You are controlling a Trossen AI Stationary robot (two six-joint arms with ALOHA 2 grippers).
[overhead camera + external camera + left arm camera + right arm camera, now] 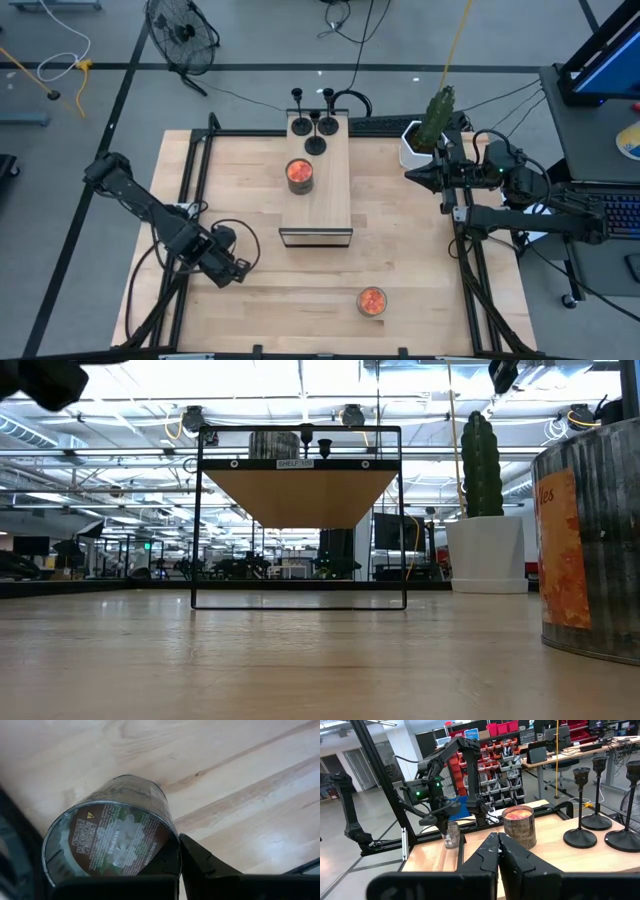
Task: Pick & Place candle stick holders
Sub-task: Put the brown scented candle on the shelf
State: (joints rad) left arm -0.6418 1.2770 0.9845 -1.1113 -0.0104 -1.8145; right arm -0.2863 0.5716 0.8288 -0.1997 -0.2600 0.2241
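Candle stick holders are the job, and the one in play is the small clear-silvery glass cup (112, 840): your left gripper (238, 268) is clamped on it at the near left part of the pale wooden table (420, 300), well apart from everything else. The left wrist view shows the cup's labelled base turned toward the camera, so it sits tilted in the fingers (210, 865); I can't tell whether it is clear of the tabletop. The likely target is the long pale wooden box on its thin black frame (318, 190) in the middle of the table. One orange-red glass cup (299, 174) stands on it, and the three black holders with round bases and thin stems (315, 143) cluster at its far end. The second orange-red glass cup (372, 301) sits on the table near the front edge. That box top is raised, so go up first and then across. Level the wrist on the way so the cup lands flat on its base. Aim for the bare stretch on the near side of the orange cup, not touching it. Glass is slick, so hold the grip firm until the base is seated, then let go and lift straight off. Your right gripper (415, 175) hangs pinched shut and empty by the white pot with the green cactus (408, 147), out of your path.
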